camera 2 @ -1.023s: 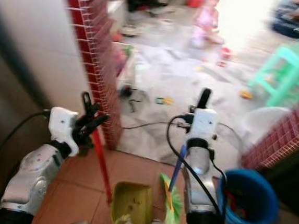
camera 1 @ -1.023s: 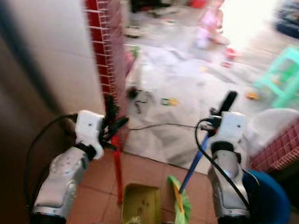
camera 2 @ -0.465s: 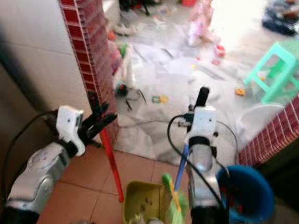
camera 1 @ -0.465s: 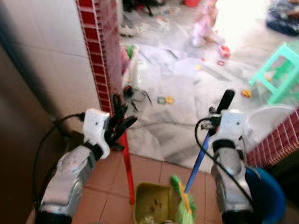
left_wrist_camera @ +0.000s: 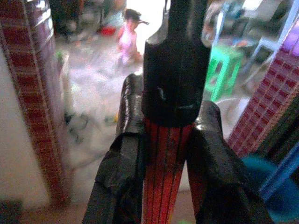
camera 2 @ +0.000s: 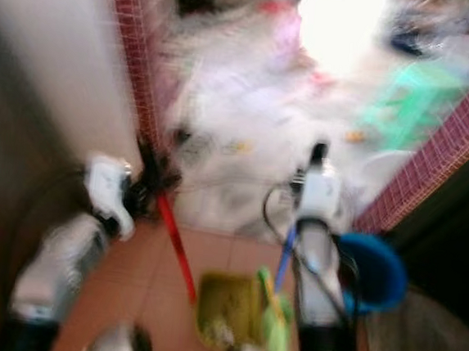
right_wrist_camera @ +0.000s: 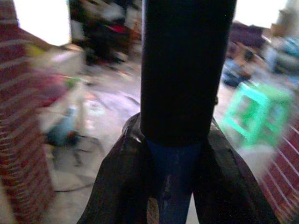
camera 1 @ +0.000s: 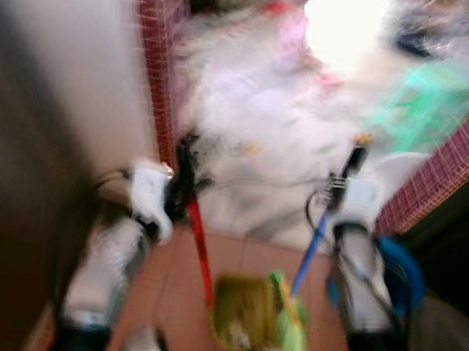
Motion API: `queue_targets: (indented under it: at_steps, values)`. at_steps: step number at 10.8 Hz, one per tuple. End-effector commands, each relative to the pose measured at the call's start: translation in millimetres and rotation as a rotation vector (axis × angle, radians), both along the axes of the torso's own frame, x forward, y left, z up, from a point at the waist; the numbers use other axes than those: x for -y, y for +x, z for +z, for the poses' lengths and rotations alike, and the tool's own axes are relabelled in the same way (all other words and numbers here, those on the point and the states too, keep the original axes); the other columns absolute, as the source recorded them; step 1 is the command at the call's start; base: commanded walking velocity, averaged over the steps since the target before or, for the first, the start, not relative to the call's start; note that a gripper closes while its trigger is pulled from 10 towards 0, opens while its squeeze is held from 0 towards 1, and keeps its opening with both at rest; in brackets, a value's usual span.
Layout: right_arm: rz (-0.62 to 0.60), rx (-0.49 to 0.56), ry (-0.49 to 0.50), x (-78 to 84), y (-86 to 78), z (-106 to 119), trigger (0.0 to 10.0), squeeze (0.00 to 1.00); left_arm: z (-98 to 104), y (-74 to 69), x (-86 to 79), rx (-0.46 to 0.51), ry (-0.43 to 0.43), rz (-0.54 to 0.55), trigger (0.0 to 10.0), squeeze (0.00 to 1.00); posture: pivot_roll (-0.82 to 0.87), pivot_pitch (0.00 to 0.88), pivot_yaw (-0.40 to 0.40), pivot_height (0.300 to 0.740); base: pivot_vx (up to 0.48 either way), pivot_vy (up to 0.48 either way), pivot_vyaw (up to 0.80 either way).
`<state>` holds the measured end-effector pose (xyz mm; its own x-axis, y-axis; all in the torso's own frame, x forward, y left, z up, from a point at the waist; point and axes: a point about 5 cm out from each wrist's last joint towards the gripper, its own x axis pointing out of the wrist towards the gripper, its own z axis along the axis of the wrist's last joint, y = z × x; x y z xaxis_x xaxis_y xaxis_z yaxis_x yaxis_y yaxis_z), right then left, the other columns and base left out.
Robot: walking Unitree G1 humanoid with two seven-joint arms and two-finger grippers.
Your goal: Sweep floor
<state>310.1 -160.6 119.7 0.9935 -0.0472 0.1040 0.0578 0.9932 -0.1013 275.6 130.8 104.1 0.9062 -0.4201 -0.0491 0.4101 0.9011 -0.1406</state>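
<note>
Two long-handled tools were in hand, one per gripper, and one blue bucket (camera 2: 374, 274) sat just beside the right arm. The left gripper (left_wrist_camera: 161, 154) was closed tight on the red ribbed handle with a black end cap (left_wrist_camera: 163, 172), its two black fingers (left_wrist_camera: 124, 163) pressed against either side of the shaft. That red handle ran down from the gripper to a yellow-green plastic dustpan (camera 1: 243, 312) on the orange tiled floor (camera 1: 175, 289), below and between the two arms. The right gripper (right_wrist_camera: 173, 163) was likewise clamped on the blue broom handle with a black grip (right_wrist_camera: 175, 186), which slanted down to the green bristled broom head (camera 2: 275, 327), lying against the dustpan's right edge. Both head views were heavily blurred. A red brick pillar (left_wrist_camera: 37, 93) stood beside the left gripper, and one green plastic stool (right_wrist_camera: 254, 114) and one person in pink (left_wrist_camera: 127, 42) were well ahead.
</note>
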Motion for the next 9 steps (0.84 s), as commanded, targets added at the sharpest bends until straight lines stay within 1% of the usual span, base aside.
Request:
queue_targets:
  at_steps: [1,5,9]
  values:
    - [-0.022,-0.031,0.007,6.4,-4.3,-8.3,10.0,0.0,3.6,1.3,6.0,0.013,-0.006,-0.029,10.0,0.0,-0.06,0.0,0.008,0.74,-0.405,0.0,-0.68]
    - [-0.034,-0.026,0.001,8.4,-3.8,-6.4,10.0,0.0,2.7,1.8,4.8,0.012,0.003,-0.025,10.0,0.0,-0.06,0.0,0.006,0.74,-0.377,0.0,-0.68]
    - [-0.04,-0.036,-0.011,10.2,-3.8,-8.4,10.0,0.0,1.8,3.6,0.8,0.009,0.001,-0.007,10.0,0.0,-0.06,0.0,0.0,0.74,0.0,0.0,-0.67]
